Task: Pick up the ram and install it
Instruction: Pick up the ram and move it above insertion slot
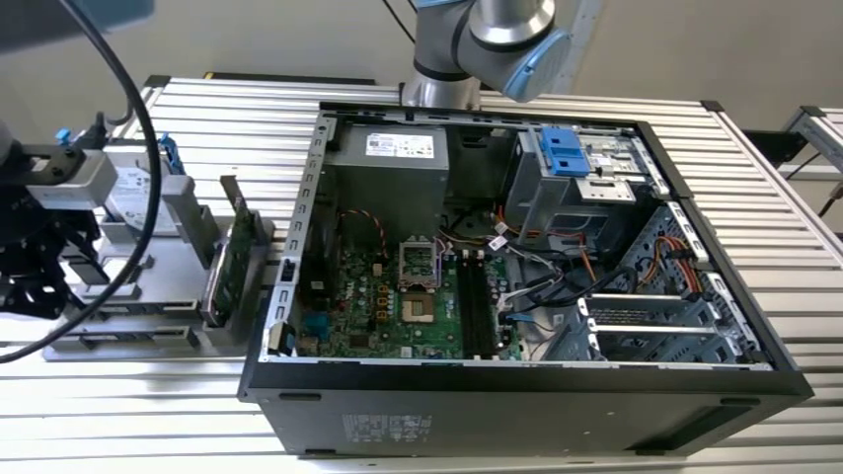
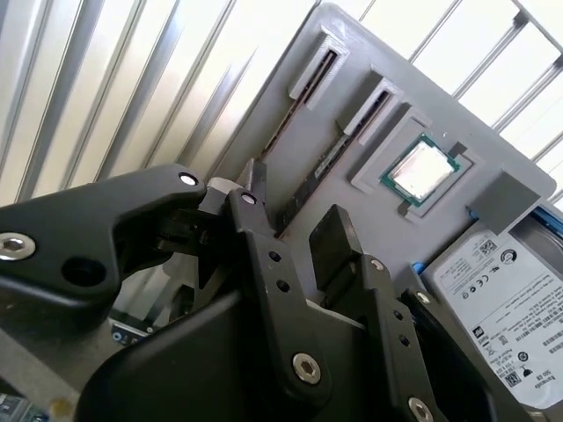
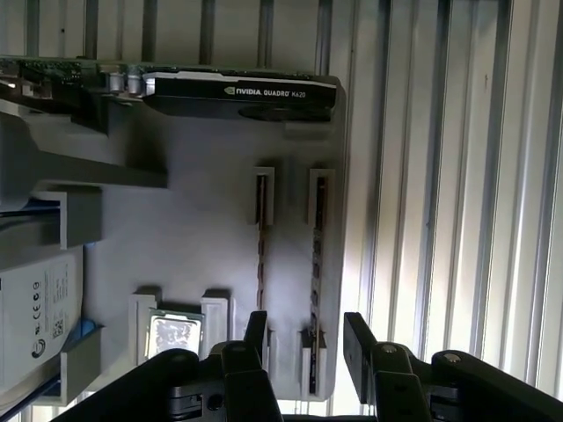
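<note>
**Straddling the ram – pick not yet made**

Status is judged early: nothing is held and nothing is installed.

- The gripper is seen with its jaws spread wide. One finger is placed on each side of the ram, and no contact is seen on either side.
- The ram is stood on edge in a slotted holder of the grey parts tray. A second stick is stood in the neighbouring holder. That stick lies roughly in line with one finger, so clearance there is judged tight.
- The same line-up is shown in the second wrist view, where the ram runs into the gap between the fingers.
- A processor, a hard drive and a graphics card are also kept on the tray.
- Tray and tool are placed at the exterior view's left, apart from the open PC case at frame centre.
- The motherboard is exposed. Its memory slots are seen as dark strips, and whether they are occupied cannot be told.

Done, as judged: approach and alignment over the ram.
Not done: grasp, lift, transfer, seating in the case.
</note>
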Available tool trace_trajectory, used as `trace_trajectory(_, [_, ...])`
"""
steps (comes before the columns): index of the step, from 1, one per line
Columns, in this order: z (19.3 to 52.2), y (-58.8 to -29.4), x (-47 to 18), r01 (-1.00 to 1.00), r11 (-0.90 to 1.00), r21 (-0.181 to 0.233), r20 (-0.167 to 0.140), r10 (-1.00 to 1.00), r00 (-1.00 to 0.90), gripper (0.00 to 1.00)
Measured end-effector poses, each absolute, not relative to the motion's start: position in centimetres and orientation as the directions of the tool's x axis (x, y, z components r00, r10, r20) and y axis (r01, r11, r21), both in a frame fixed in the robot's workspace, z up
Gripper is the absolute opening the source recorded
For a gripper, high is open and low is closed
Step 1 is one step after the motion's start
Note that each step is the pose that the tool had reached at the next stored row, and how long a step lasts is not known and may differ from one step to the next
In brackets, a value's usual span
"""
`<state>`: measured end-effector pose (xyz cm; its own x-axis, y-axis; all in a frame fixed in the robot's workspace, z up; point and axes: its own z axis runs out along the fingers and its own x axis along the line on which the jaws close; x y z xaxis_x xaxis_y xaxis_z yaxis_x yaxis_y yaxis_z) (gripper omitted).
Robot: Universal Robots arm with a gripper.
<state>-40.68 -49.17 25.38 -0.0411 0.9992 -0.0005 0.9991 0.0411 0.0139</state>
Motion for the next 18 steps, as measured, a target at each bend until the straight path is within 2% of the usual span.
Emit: trace_trajectory(18, [24.8, -49.26, -40.68, 0.999, 0.041, 0.014, -0.001, 0.999, -0.041, 1.0])
